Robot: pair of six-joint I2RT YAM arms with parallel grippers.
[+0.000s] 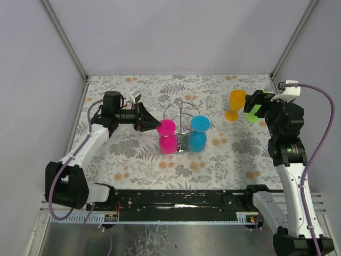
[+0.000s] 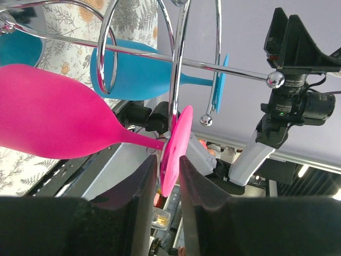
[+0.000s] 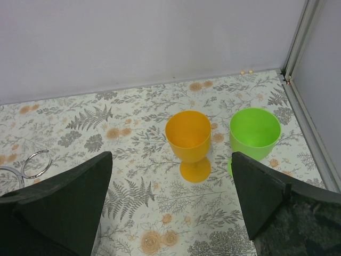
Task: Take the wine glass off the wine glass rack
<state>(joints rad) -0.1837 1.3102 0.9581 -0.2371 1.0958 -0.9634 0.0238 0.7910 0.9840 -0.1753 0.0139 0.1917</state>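
Left claw [image 1: 155,126]: held level at the foot of the pink wine glass [image 1: 167,140]. Only the left wrist view shows the foot's rim sitting in the narrow gap between the two fingers [image 2: 133,208]. I cannot tell whether they pinch it.
Pink wine glass: hangs bowl-down on the left side of the wine glass rack [image 1: 181,109], stem caught in the wire.
Wine glass rack: shiny wire stand at mid-desk. The left wrist view shows a cross wire with a ball tip.
Blue wine glass [image 1: 197,137]: hangs bowl-down on the rack's right side, just beside the pink one.
Orange goblet [image 1: 235,101]: upright on the desk, right of the rack.
Green goblet [image 3: 254,133]: upright just right of the orange one. It is partly hidden in the right wrist view and in the top view.
Right claw [image 3: 170,154]: released, fingers spread wide, grasping nothing, near both goblets.
Desk [image 1: 128,154]: cloth printed with grey ferns and orange flowers.
Room: plain pale walls [image 1: 176,37], with a metal post [image 1: 64,37] at each back corner.
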